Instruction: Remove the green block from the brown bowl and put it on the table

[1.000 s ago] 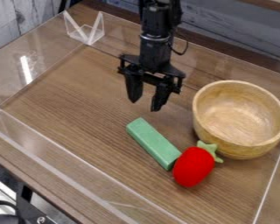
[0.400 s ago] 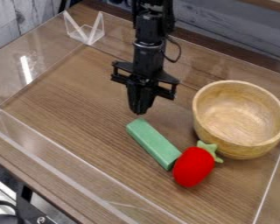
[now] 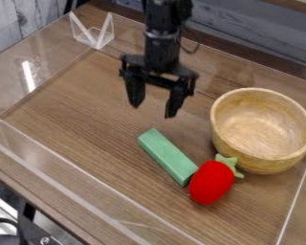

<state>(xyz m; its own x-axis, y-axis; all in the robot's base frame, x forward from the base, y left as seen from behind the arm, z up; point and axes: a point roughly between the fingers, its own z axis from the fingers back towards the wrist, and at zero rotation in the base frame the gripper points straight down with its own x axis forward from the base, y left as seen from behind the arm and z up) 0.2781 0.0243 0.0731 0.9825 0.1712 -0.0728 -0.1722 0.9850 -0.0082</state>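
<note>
The green block [image 3: 167, 156] lies flat on the table [image 3: 79, 115], in front of the gripper and left of the brown bowl [image 3: 262, 128]. The bowl stands empty at the right, its pale inside showing. My gripper [image 3: 156, 103] hangs above the table behind the block, pointing straight down. Its fingers [image 3: 135, 94] are spread wide with nothing between them, and they do not touch the block.
A red strawberry toy [image 3: 212, 181] with green leaves rests against the near end of the block, close to the bowl. Clear acrylic walls [image 3: 28, 57] run along the table's edges. A clear folded stand [image 3: 92, 32] sits at the back left.
The gripper shut in the air above the table, then opened wide and rose a little. The block, bowl and strawberry have stayed put.
</note>
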